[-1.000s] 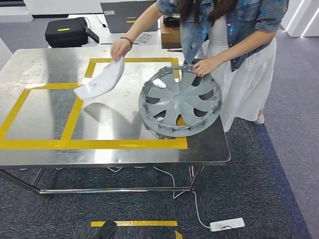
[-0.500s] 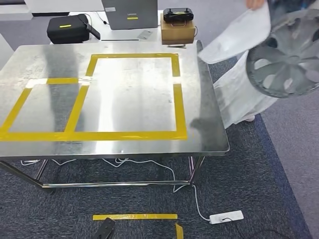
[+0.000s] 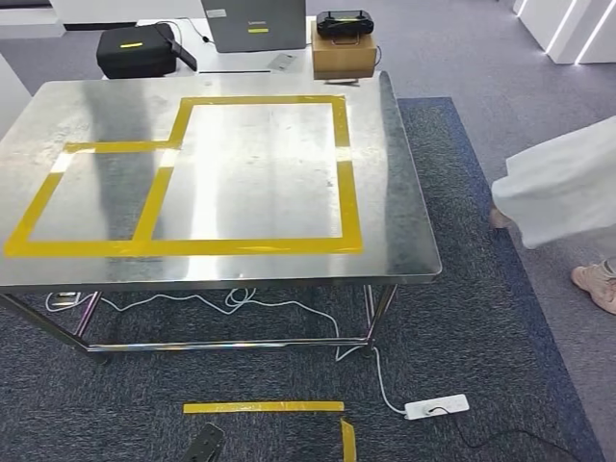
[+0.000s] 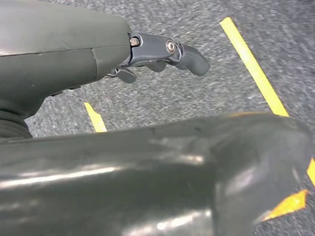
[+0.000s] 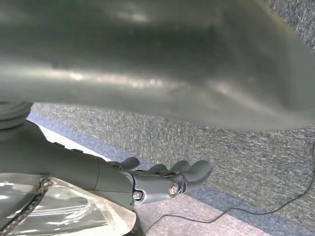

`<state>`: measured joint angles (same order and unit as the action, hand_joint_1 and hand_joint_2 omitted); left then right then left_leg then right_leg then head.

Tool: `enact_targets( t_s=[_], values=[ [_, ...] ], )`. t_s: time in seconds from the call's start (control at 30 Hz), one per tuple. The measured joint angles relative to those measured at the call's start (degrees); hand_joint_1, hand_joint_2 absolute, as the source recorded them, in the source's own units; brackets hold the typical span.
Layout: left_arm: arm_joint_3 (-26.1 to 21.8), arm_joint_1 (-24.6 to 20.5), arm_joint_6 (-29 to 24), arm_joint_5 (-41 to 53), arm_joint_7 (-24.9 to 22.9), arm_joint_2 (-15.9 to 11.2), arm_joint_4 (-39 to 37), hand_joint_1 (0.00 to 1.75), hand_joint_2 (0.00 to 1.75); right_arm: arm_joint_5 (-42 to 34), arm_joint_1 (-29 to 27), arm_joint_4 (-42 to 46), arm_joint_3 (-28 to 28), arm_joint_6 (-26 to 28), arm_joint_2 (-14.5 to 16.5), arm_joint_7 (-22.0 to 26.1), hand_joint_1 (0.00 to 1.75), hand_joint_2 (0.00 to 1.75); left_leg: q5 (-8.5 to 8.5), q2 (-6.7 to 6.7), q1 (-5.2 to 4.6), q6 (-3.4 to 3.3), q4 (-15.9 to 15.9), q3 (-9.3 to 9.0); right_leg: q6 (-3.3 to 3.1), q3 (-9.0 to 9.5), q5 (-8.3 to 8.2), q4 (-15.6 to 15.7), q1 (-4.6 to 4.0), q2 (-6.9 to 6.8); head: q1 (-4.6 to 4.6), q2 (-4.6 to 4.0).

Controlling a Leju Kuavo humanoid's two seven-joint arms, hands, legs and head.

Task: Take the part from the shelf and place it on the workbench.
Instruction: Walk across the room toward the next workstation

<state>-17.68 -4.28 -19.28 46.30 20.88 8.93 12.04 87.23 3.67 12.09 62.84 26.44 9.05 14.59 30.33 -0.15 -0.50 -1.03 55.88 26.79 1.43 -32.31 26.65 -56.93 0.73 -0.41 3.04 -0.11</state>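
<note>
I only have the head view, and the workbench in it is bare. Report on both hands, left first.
Observer: The left hand hangs over grey carpet with its fingers stretched out and nothing in it.
Operator: Tell me what is on the floor there.
Observer: Yellow tape strips lie on the carpet below that hand.
Operator: Now the right hand.
Observer: The right hand holds nothing either, its fingers extended over the carpet.
</note>
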Motion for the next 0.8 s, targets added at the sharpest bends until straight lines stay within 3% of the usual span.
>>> enact_targets(
  t_s=[0.07, 0.1, 0.2, 0.23, 0.27, 0.3, 0.33, 0.4, 0.43, 0.53, 0.57, 0.63, 0.7, 0.73, 0.77, 0.8],
  values=[
    [-0.1, -0.1, 0.0, 0.0, 0.0, 0.0, 0.0, 0.00, 0.00, 0.0, 0.0, 0.0, 0.0, 0.0, -0.1, 0.1, 0.00, 0.00, -0.86, 0.14, 0.15, -0.75, -0.4, 0.51, 0.66, -0.62, 0.78, -0.7, 0.10, 0.10, -0.07, 0.00],
    [-0.2, -0.1, 0.0, 0.0, 0.0, 0.0, 0.0, 0.00, 0.00, 0.0, 0.0, 0.0, 0.0, 0.0, -0.2, 0.2, 0.00, 0.00, -1.38, 0.22, 0.25, -1.18, -0.6, 0.85, 0.93, -1.42, 2.32, -2.4, 0.12, 0.17, -0.15, 0.00],
    [-0.2, -0.2, 0.0, 0.0, 0.0, 0.1, 0.0, 0.00, 0.00, 0.0, 0.0, 0.0, 0.0, 0.0, -0.2, 0.4, 0.00, 0.00, -2.65, 0.34, 0.12, -1.81, -0.6, 2.46, 1.49, -5.23, 8.97, -12.8, 0.24, 0.27, -0.27, 0.00],
    [-0.2, -0.2, 0.0, 0.0, 0.0, 0.2, 0.0, 0.00, 0.00, 0.0, 0.0, 0.0, 0.0, 0.0, -0.3, 0.4, 0.00, 0.00, -3.03, 0.36, 0.03, -1.83, -0.5, 3.06, 1.61, -5.80, 9.87, -15.3, 0.26, 0.27, -0.24, 0.00],
    [-0.3, -0.2, 0.0, 0.0, 0.0, 0.2, 0.0, 0.00, 0.00, 0.0, 0.0, 0.0, 0.0, 0.0, -0.3, 0.4, 0.00, 0.00, -3.37, 0.37, -0.03, -1.79, -0.4, 3.63, 1.66, -5.30, 9.56, -15.7, 0.26, 0.27, -0.25, 0.00],
    [-0.3, -0.2, 0.0, 0.0, 0.0, 0.2, 0.0, 0.00, 0.00, 0.0, 0.0, 0.0, 0.0, 0.0, -0.3, 0.4, 0.00, 0.00, -3.65, 0.37, -0.06, -1.70, -0.2, 4.17, 1.65, -3.61, 8.30, -13.8, 0.27, 0.26, -0.26, 0.00],
    [-0.3, -0.2, 0.0, 0.0, 0.0, 0.2, 0.0, 0.00, 0.00, 0.0, 0.0, 0.0, 0.0, 0.0, -0.4, 0.4, 0.00, 0.00, -3.86, 0.36, -0.06, -1.58, 0.1, 4.64, 1.59, -0.94, 6.65, -9.9, 0.28, 0.26, -0.26, 0.00],
    [-0.3, -0.2, 0.0, 0.0, 0.0, 0.2, 0.0, 0.00, 0.00, 0.0, 0.2, 0.0, 0.0, 0.0, -0.4, 0.4, 0.00, 0.00, -4.15, 0.36, -0.19, -1.19, 0.7, 5.39, 1.23, 4.25, 4.84, -1.9, 0.21, 0.32, -0.21, 0.00],
    [-0.3, -0.3, 0.0, 0.0, 0.0, 0.2, 0.0, 0.00, 0.00, 0.0, 0.2, 0.0, 0.0, 0.0, -0.4, 0.4, 0.00, 0.00, -4.31, 0.37, -0.27, -0.92, 1.0, 5.62, 0.97, 5.45, 4.67, 0.4, 0.15, 0.37, -0.16, 0.00],
    [-0.5, -0.3, -0.1, 0.0, 0.0, 0.1, 0.0, 0.00, 0.00, 0.0, 0.2, 0.0, 0.0, 0.0, -0.4, 0.4, 0.00, 0.00, -4.77, 0.34, -0.26, 0.12, 1.4, 6.04, -0.20, 5.09, 4.37, 1.4, 0.02, 0.38, -0.05, 0.00],
    [-0.6, -0.2, -0.1, 0.0, 0.0, 0.1, 0.0, 0.00, 0.00, 0.0, 0.2, 0.0, 0.0, 0.0, -0.4, 0.4, 0.00, 0.00, -4.15, 0.30, -0.17, 0.49, 1.9, 6.34, -0.73, 4.81, 4.05, 1.4, 0.08, 0.30, 0.02, 0.00],
    [-0.7, -0.1, -0.1, 0.0, 0.1, 0.1, 0.0, 0.00, 0.00, 0.0, 0.2, 0.0, 0.0, 0.0, -0.4, 0.4, 0.00, 0.00, -0.18, 0.23, 0.07, 1.18, 5.8, 7.74, -1.63, 4.05, 3.18, 1.6, 0.24, 0.08, 0.28, 0.00],
    [-0.8, -0.1, -0.1, 0.0, 0.1, 0.1, 0.0, 0.00, 0.00, 0.0, 0.1, 0.0, 0.0, 0.0, -0.4, 0.4, 0.00, 0.00, 5.09, 0.21, 0.38, 1.68, 13.1, 9.80, -1.89, 3.30, 2.40, 1.5, 0.20, -0.03, 0.49, 0.00],
    [-0.9, -0.1, -0.1, 0.0, 0.1, 0.1, 0.0, 0.00, 0.00, 0.0, 0.1, 0.0, 0.0, 0.0, -0.4, 0.4, 0.00, 0.00, 6.54, 0.22, 0.54, 1.84, 16.2, 10.39, -1.87, 2.86, 2.01, 1.4, 0.19, -0.06, 0.49, 0.00],
    [-0.9, 0.0, -0.1, 0.0, 0.1, 0.1, 0.0, 0.00, 0.00, 0.0, 0.1, 0.0, 0.0, 0.0, -0.4, 0.4, 0.00, 0.00, 6.68, 0.22, 0.66, 1.95, 17.5, 10.16, -1.80, 2.41, 1.68, 1.2, 0.18, -0.07, 0.50, 0.00],
    [-0.9, 0.0, -0.1, 0.0, 0.1, 0.1, 0.0, 0.00, 0.00, 0.0, 0.1, 0.0, 0.0, 0.0, -0.4, 0.4, 0.00, 0.00, 5.68, 0.22, 0.77, 1.98, 16.5, 8.96, -1.71, 1.91, 1.42, 1.0, 0.18, -0.06, 0.51, 0.00]
  ],
)
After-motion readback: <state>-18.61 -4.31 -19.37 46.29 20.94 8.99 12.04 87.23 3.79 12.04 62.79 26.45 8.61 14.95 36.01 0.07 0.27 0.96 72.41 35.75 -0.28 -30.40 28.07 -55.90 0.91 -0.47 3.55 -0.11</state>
